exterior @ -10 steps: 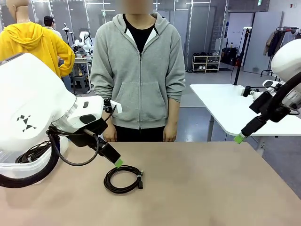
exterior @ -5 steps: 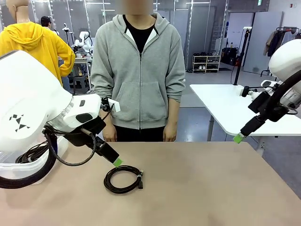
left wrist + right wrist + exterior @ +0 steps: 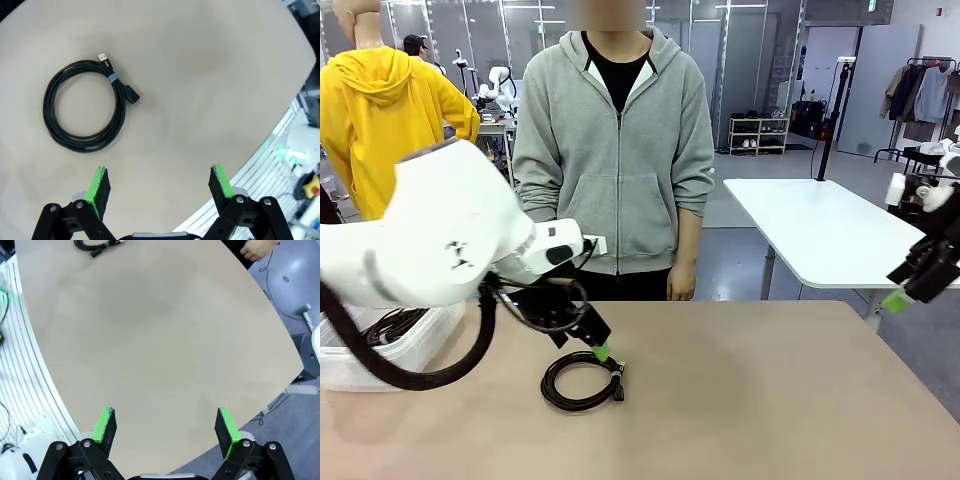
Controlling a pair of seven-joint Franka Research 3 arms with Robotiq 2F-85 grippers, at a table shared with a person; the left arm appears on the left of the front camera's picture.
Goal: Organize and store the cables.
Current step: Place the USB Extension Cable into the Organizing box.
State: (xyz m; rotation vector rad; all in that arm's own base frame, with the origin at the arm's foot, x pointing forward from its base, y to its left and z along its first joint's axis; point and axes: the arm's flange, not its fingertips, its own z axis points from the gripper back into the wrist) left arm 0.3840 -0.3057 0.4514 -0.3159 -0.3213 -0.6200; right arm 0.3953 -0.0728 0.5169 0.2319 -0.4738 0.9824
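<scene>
The cable (image 3: 582, 380) is black on a tan table (image 3: 770, 400). The bin (image 3: 380, 350) at the table's left edge is white. The person's hoodie (image 3: 615, 150) is grey.

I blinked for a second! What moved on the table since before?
The left pincer swung toward the middle, now still high above the table, jaws open. The right pincer pulled back toward the right edge, open too. Nothing was grabbed. The cable, the bin and the person stayed put.
</scene>
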